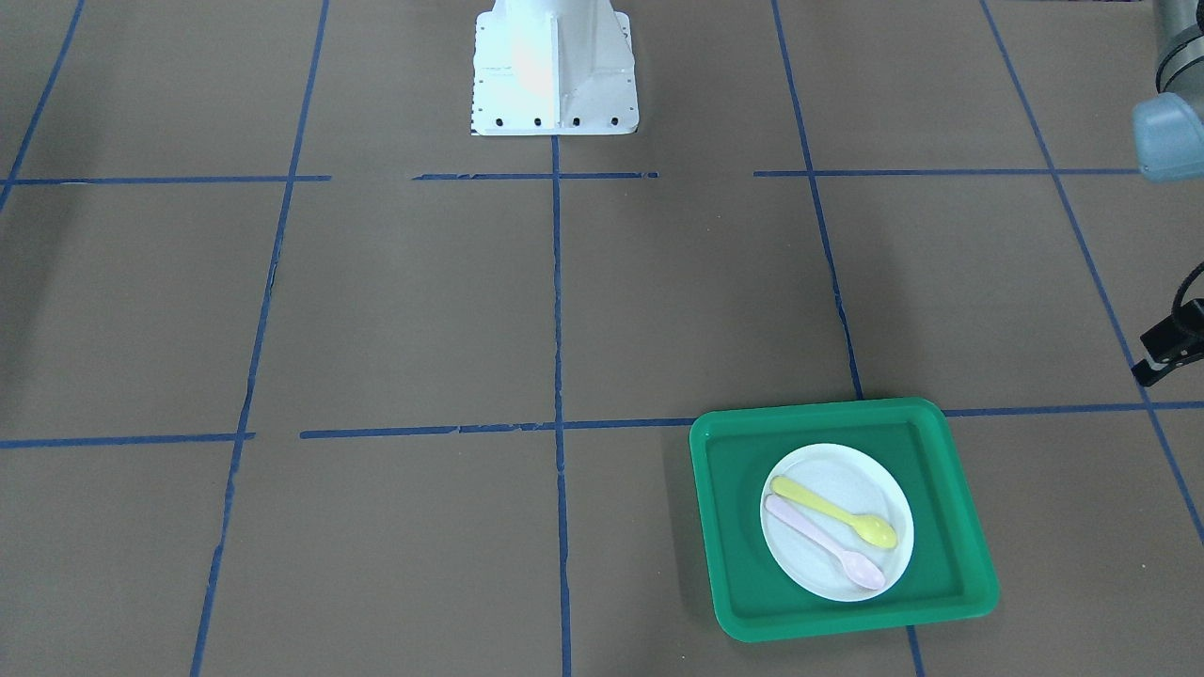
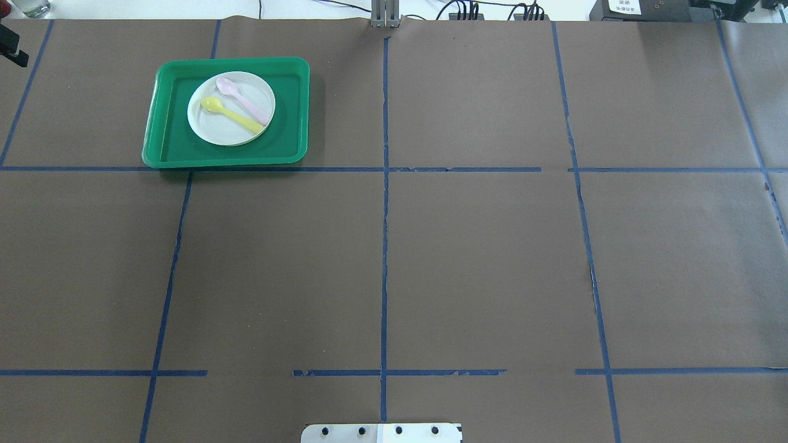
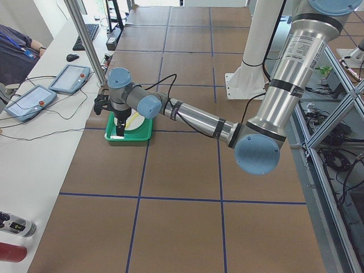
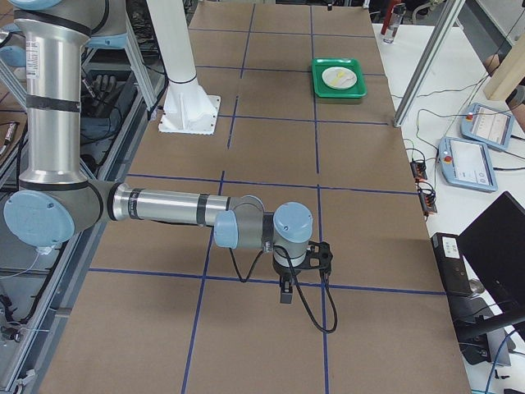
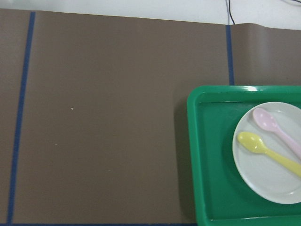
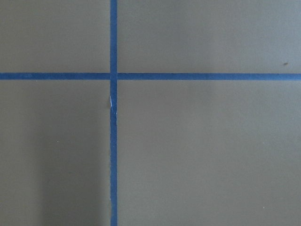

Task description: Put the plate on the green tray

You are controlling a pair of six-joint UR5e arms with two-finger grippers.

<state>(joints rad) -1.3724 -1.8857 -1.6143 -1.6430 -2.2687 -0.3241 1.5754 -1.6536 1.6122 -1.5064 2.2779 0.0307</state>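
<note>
One small round white plastic plate [image 1: 851, 475] flat inside large rectangular green plastic tray [image 1: 729, 508] | yellow plastic spoon [image 1: 828, 509] and pink plastic spoon [image 1: 818, 539] side by side on it | left gripper [image 3: 120, 134] beside tray, right gripper [image 4: 285, 294] well apart | jaws of both: cannot tell

L arm [image 3: 199, 119] is reaching long and low toward the far left, upper link rising steeply to the shoulder, forearm approx level, wrist turning down. L gripper [image 3: 120, 132] is pointing straight down; finger gap too small to read. R arm [image 4: 164, 205] is standing w/ upper link upright, forearm stretching level over the right side. R gripper [image 4: 286, 291] is pointing down; opening can't be judged.
</note>
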